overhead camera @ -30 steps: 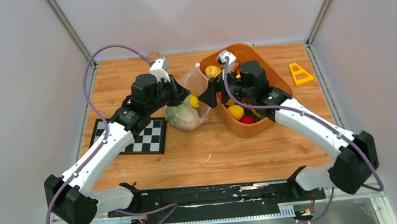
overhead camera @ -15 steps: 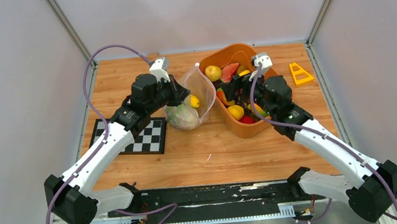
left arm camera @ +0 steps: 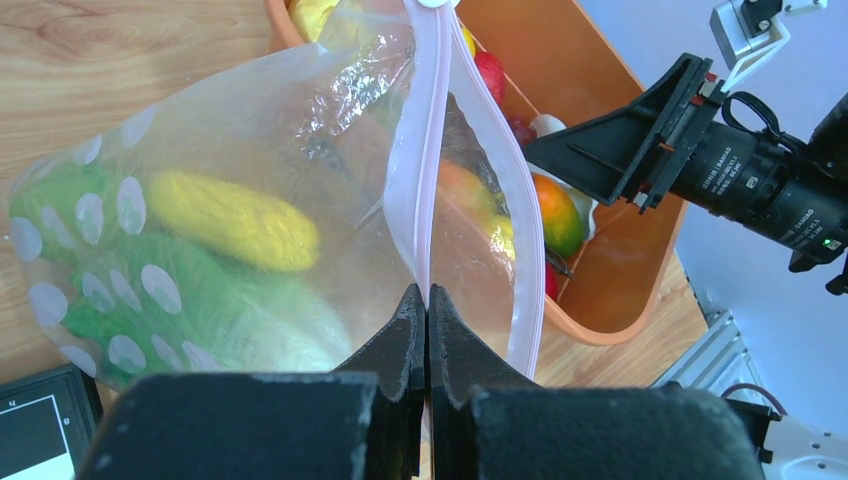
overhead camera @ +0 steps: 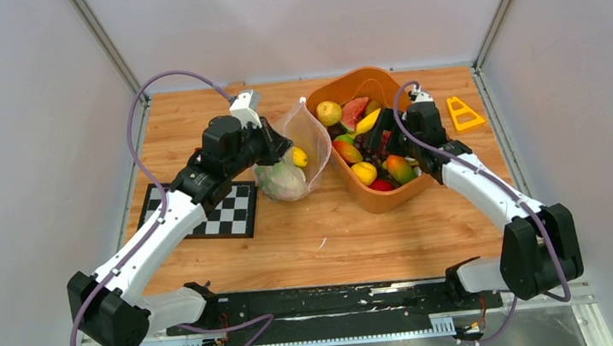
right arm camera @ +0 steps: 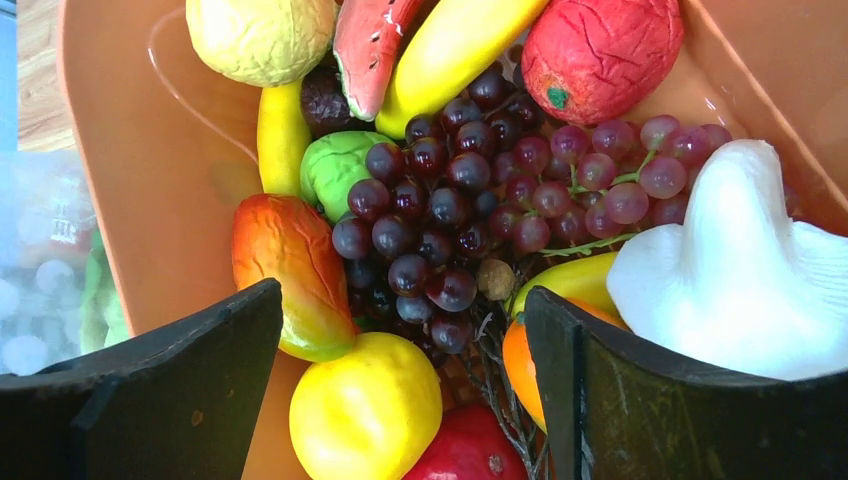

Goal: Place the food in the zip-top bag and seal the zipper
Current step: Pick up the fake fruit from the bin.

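Note:
The clear dotted zip-top bag (overhead camera: 291,153) stands left of the orange basket (overhead camera: 391,197). My left gripper (left arm camera: 427,293) is shut on one side of the pinkish zipper (left arm camera: 432,150) and holds the mouth up and agape. In the bag lie a yellow piece (left arm camera: 235,220) and green cabbage (left arm camera: 210,315). My right gripper (right arm camera: 403,310) hangs open and empty over the food in the basket: purple grapes (right arm camera: 470,190), a banana (right arm camera: 450,50), a watermelon slice (right arm camera: 365,45), a lemon (right arm camera: 365,410) and a mango (right arm camera: 290,265). In the top view the right gripper (overhead camera: 378,138) is inside the basket's rim.
A checkerboard (overhead camera: 221,212) lies under the left arm, left of the bag. A yellow triangular piece (overhead camera: 462,114) sits at the far right of the wooden table. A white mushroom-shaped toy (right arm camera: 740,260) and a red fruit (right arm camera: 600,50) also lie in the basket.
My right gripper drew back from the bag's mouth to over the basket and opened wider. The yellow piece stayed in the bag. The left arm has not moved.

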Tool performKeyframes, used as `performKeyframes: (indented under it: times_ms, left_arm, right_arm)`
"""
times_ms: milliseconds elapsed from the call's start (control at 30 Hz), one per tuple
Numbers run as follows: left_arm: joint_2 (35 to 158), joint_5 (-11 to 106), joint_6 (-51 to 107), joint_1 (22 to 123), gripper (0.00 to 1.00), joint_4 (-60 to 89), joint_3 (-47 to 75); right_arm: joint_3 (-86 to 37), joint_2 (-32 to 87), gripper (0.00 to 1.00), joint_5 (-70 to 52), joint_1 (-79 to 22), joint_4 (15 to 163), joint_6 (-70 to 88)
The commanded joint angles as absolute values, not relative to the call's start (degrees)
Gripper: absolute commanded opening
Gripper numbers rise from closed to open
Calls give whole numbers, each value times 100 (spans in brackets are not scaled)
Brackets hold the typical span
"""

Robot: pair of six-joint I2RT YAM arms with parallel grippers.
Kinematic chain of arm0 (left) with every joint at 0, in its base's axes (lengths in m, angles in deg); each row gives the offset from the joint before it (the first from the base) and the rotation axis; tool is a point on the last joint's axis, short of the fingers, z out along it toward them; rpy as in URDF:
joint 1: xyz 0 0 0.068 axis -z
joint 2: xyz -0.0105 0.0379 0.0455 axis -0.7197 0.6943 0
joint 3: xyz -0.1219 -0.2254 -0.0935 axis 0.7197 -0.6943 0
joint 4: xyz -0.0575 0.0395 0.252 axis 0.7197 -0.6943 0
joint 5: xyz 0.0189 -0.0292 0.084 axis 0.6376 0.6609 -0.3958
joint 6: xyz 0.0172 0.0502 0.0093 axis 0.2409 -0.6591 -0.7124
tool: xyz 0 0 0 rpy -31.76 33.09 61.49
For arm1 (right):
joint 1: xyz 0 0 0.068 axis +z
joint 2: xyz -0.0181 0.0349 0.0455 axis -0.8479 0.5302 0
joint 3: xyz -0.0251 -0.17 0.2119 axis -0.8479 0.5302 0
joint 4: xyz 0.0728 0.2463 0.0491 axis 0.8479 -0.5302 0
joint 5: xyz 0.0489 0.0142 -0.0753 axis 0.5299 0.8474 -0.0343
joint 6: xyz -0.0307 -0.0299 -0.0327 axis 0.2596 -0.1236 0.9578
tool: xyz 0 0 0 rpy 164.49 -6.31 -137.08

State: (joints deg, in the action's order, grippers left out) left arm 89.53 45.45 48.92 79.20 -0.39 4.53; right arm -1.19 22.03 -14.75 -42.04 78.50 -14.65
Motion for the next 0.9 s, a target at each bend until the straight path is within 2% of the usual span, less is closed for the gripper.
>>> performKeyframes:
  times_ms: [0, 300, 467, 633, 867]
  left_arm:
    - [8784, 4443, 4858, 7899, 0, 131, 467]
    - [8865, 4491, 4848, 7896, 0, 151, 491]
    - [8855, 4450, 4820, 7894, 0, 100, 500]
    - [8874, 4374, 4781, 7897, 0, 39, 534]
    - [8971, 4457, 4801, 7894, 0, 39, 615]
  right_arm:
    - [-571, 2347, 89, -1656, -4238, 7675, -1638]
    - [-1312, 2973, 87, -1269, -4247, 7252, -527]
    - [-1872, 3547, 76, -1141, -4250, 6427, 84]
    - [-1939, 3736, 72, -1482, -4234, 5944, 573]
    - [-1806, 3897, 73, -573, -4159, 6037, 1068]
